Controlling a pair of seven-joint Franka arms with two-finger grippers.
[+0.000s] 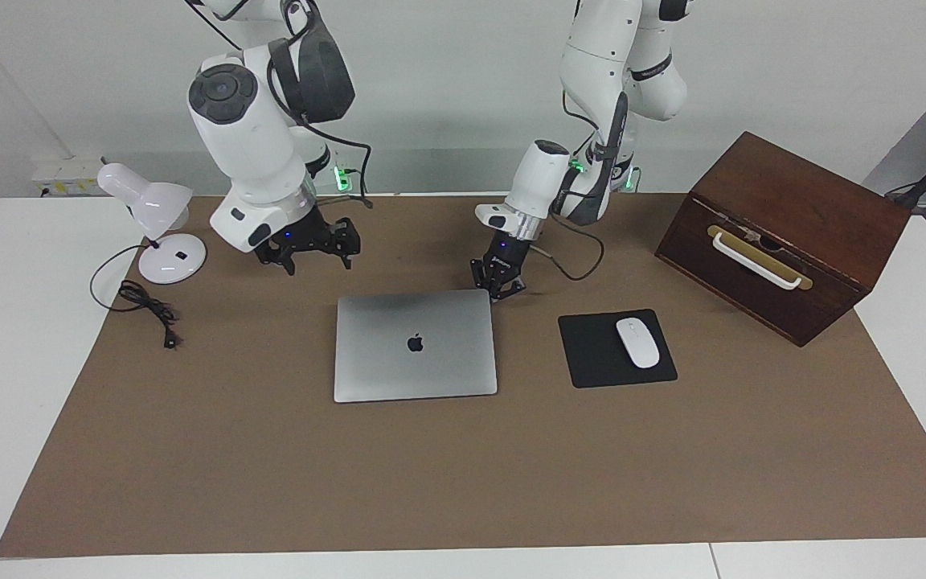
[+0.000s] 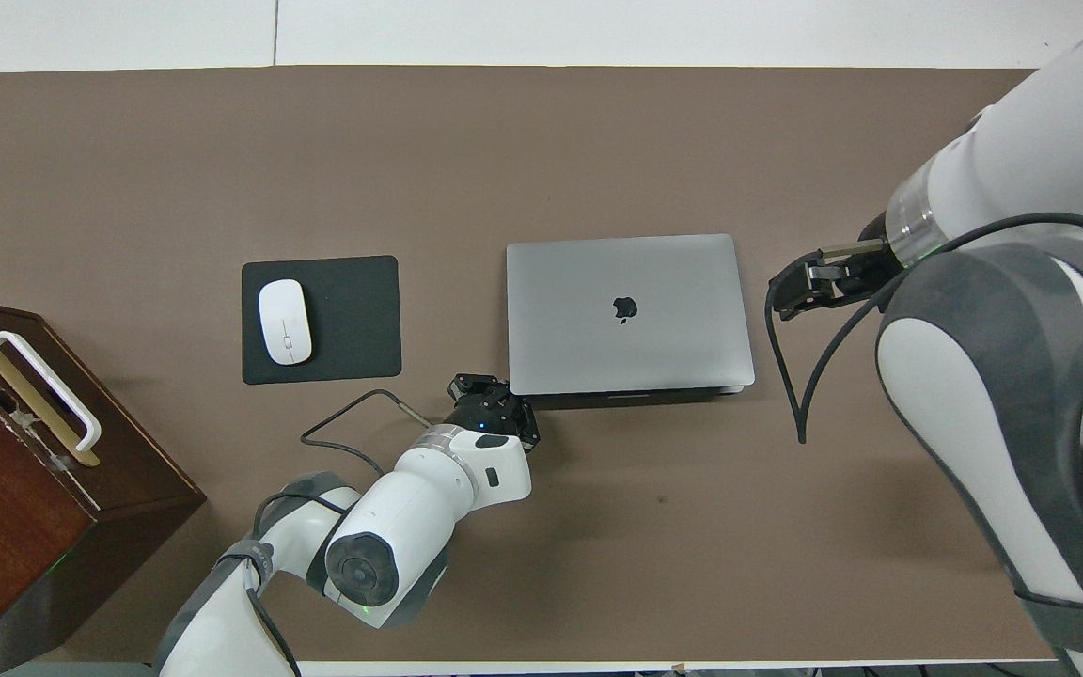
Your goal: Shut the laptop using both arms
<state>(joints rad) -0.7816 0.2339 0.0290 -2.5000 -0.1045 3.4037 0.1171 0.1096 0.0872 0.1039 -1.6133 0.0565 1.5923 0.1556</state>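
The closed laptop point(image 1: 415, 346) is being left mid-counter; the left tool point(image 1: 498, 286), pinched together, is being held at its corner; the right tool point(image 1: 312, 248), spread apart, is being held aloft.

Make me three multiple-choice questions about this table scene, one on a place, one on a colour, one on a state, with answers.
1. The white mouse lies on:
A the black mouse pad
B the laptop
C the box

2. The slim laptop lid is:
A red
B silver-grey
C green

3. The laptop is:
A open
B half open
C closed

Answers: 1 A, the mouse rests on the pad beside the laptop. 2 B, the metal lid with dark logo is silver-grey. 3 C, the lid lies flat, logo up.
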